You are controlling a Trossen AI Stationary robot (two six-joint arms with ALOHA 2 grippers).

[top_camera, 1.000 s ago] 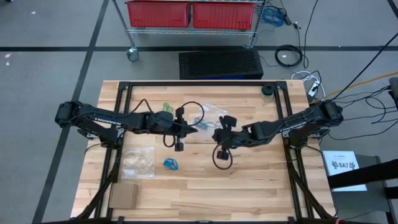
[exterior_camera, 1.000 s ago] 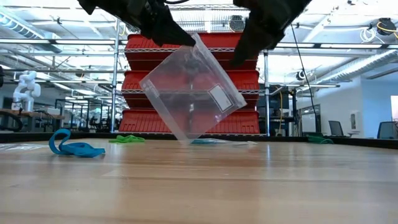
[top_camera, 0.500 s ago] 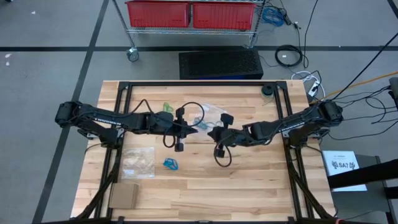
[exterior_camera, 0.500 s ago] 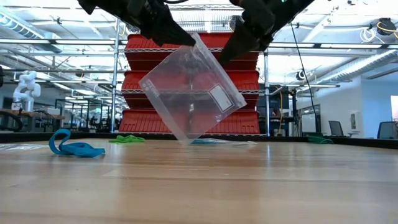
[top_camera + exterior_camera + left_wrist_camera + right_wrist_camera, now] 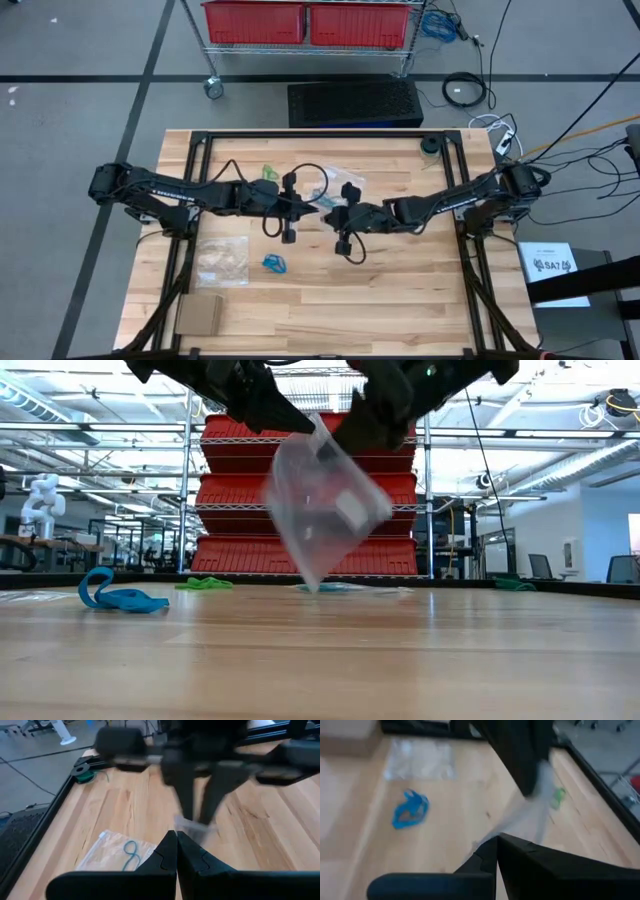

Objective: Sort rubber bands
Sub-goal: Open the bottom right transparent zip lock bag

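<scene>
Right, high view: I'm seeing the left gripper (image 5: 312, 208) and right gripper (image 5: 340, 214) meeting mid-table, probably to spread a bag for filling; blue rubber bands (image 5: 274, 264) are lying nearer me, green ones (image 5: 270, 172) farther back.
Low view: the clear bag (image 5: 322, 505) is hanging tilted, long axis slanting, one corner pointing tableward.
Left wrist view: fingers (image 5: 165, 857) are clenching the bag's edge.
Right wrist view: fingers (image 5: 487, 855) are shut, only pushing against it.

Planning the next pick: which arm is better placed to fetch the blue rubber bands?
Probably left: the blue rubber bands lie below the left gripper, which, unlike the right gripper, is shut on the clear bag.
</scene>
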